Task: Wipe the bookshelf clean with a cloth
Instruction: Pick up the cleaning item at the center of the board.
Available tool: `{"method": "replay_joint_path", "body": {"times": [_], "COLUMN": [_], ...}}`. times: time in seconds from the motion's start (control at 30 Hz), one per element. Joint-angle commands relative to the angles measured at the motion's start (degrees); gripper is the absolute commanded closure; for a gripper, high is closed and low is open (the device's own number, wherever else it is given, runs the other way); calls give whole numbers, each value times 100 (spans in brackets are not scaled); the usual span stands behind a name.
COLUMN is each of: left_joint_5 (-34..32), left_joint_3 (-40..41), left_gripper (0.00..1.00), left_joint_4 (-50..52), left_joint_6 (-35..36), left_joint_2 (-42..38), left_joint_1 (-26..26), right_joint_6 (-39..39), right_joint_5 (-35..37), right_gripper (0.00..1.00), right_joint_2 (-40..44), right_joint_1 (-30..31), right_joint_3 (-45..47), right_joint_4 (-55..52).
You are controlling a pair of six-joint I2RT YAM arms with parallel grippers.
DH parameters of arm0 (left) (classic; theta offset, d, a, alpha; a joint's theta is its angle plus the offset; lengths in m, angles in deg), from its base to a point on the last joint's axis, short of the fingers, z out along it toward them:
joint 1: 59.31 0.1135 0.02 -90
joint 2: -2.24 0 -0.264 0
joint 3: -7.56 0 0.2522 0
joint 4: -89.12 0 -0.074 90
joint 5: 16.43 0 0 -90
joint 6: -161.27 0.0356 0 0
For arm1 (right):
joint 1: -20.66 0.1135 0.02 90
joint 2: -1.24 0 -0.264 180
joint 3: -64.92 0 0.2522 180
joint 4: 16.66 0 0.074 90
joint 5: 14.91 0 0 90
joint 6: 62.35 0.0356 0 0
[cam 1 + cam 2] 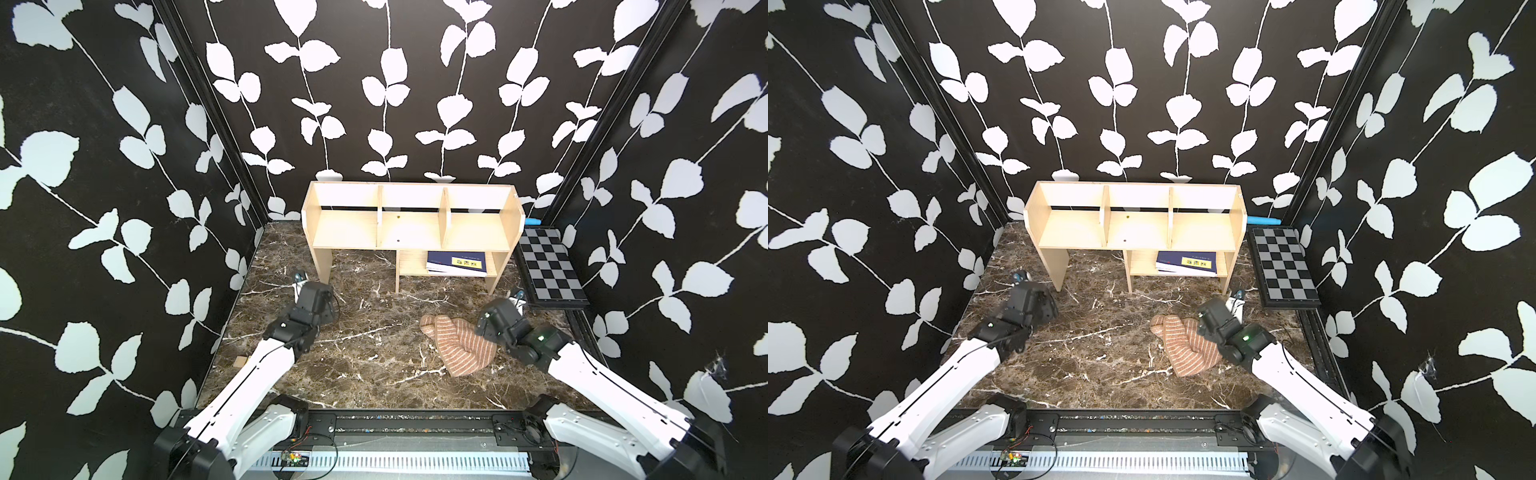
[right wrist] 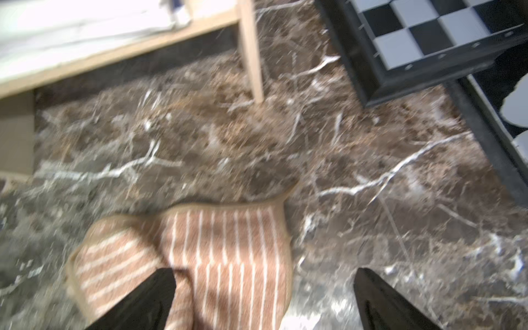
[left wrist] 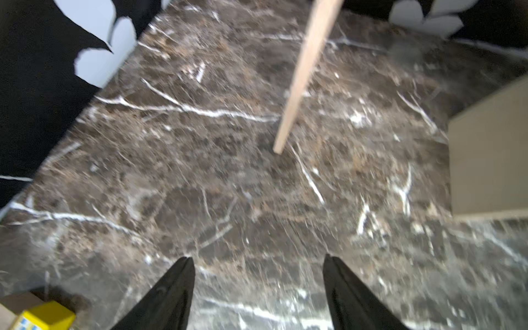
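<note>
— Where's the cloth (image 1: 457, 345)?

— On the marble counter (image 1: 365, 353), in front of the right half of the bookshelf (image 1: 345, 235) and well apart from it. It shows in both top views.

— What does it look like?

— Pinkish-brown with thin cream stripes and a tan hem. It lies crumpled rather than flat. The end nearer the shelf is bunched into a rounded lump, and the rest spreads toward the right arm. In the right wrist view the cloth (image 2: 223, 251) is folded so the stripes run two ways.

— And the shelf?

— Light wood, wide and low, standing upright against the back wall. Two dividers split the top into three compartments. There are a couple of small specks on the middle one's boards. A broad leg holds up the left end. Under the right part a small lower shelf carries a dark blue book (image 1: 457, 262) with a yellow label, lying flat. A chequered board (image 1: 548, 270) lies just beside the shelf's right end.

— The right gripper (image 2: 264, 270)?

— Spread wide, pinching nothing. One finger (image 2: 154, 297) hangs over the cloth's edge and the other over bare marble. Whether it touches the fabric I cannot tell.

— The left gripper (image 3: 257, 257)?

— Also parted, with only marble between its tips. It is near the shelf's left leg and far from the cloth.
</note>
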Motion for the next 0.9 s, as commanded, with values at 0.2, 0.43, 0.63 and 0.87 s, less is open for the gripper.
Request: {"method": "replay_joint_path", "body": {"times": [0.2,0.43,0.63,0.87], "left_joint_5": [-1230,-915,-678,-649], "left_joint_3": [207,655,894,1031], "left_gripper": [28,31,29,28], "left_joint_4": [-545,-1417,-2008,-2438], "left_joint_6": [-198,-251,-128,-53], "left_joint_2": [297,407,357,491], "left_joint_1": [-2323,-2575,-2622,-2644], "right_joint_6": [781,584,753,422], "right_joint_5": [940,-881,-1007,-1292], "right_gripper": [0,7,7,55], "right_joint_2": [-1670,-2035,-2364,-2913], "right_joint_1": [1359,725,722,737], "right_joint_3": [-502,98,463,327], "right_joint_4": [988,2168,2549,2693]}}
